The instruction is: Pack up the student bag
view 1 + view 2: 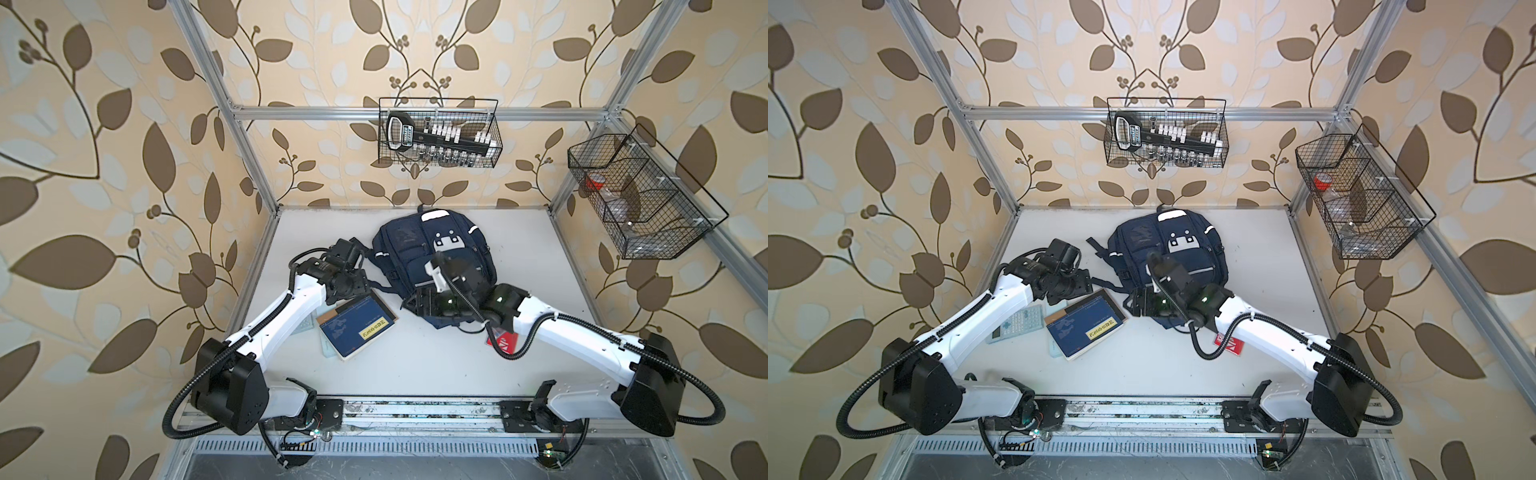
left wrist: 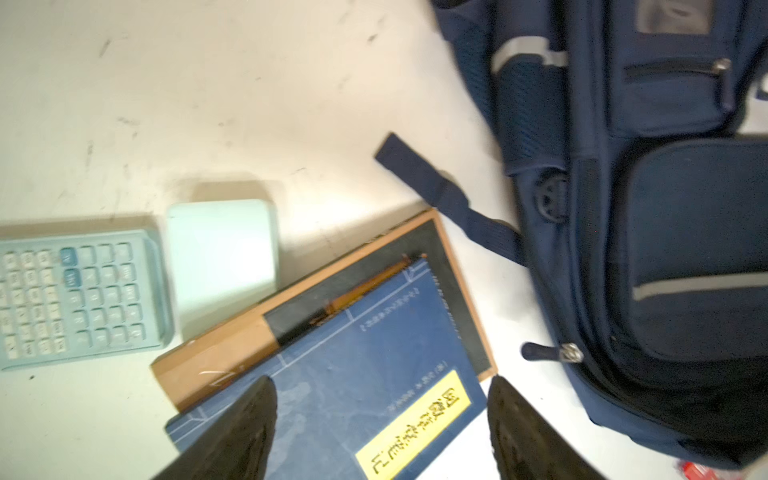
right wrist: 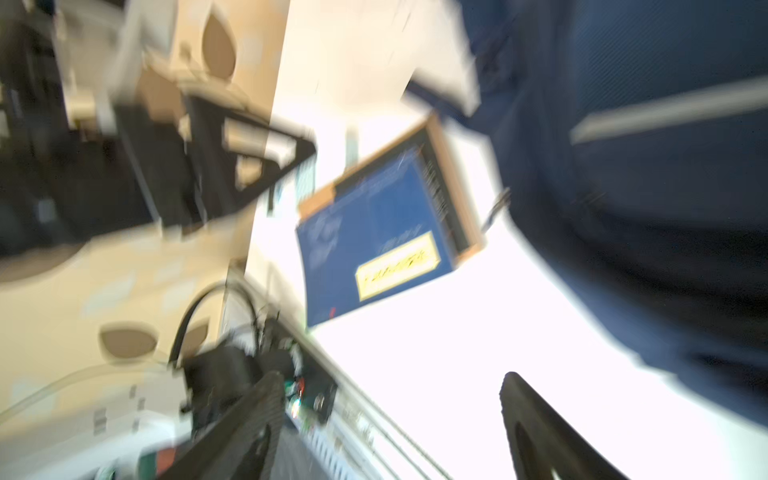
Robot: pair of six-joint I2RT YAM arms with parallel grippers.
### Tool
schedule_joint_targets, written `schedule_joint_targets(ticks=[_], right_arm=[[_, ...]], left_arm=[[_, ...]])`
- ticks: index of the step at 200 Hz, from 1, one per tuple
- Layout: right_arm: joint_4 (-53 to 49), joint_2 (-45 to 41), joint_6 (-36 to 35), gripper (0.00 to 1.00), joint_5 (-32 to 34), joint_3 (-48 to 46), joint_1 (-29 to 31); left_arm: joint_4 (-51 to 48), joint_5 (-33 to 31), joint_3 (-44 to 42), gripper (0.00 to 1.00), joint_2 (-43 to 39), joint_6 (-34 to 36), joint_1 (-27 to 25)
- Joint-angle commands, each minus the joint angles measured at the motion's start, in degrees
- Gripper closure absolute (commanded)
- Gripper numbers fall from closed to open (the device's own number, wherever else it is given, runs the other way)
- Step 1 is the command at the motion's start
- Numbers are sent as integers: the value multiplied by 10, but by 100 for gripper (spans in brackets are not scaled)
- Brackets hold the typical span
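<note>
Found student bag (image 1: pixel 432 257) lying flat, front up, toward back middle of desk (image 1: pixel 415 365), left tool (image 2: pixel 382 386) released with jaws wide above blue book (image 2: pixel 353 353) stacked on brown-bordered book (image 2: pixel 208 365) near pale case (image 2: pixel 220 245) and calculator (image 2: pixel 75 295), right tool (image 3: pixel 392 378) also released, gripping nothing, just beside bag's near edge.

Spread fingers (image 2: pixel 245 432), one above blue book (image 2: pixel 353 365); calculator (image 2: pixel 79 297), pale case (image 2: pixel 222 245) beside; student bag (image 2: pixel 665 232) near.

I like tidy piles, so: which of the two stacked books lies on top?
The dark blue book with the yellow label lies on top; the brown-edged, black-covered book sits beneath it, showing along two sides.
</note>
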Motion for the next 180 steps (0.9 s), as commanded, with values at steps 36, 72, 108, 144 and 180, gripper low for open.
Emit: schedule_joint_targets(ticks=[36, 72, 108, 144, 180], right_arm=[[162, 110, 98, 20, -77, -44, 46], [245, 184, 133, 20, -121, -41, 46], [303, 257, 166, 20, -142, -23, 47], [296, 289, 167, 21, -143, 13, 38], [267, 306, 147, 25, -155, 48, 0]], left_arm=[[16, 62, -54, 27, 39, 17, 53], [37, 65, -65, 26, 62, 33, 70], [55, 70, -85, 24, 99, 32, 75], [44, 159, -103, 28, 73, 2, 75], [55, 217, -159, 28, -9, -31, 74]])
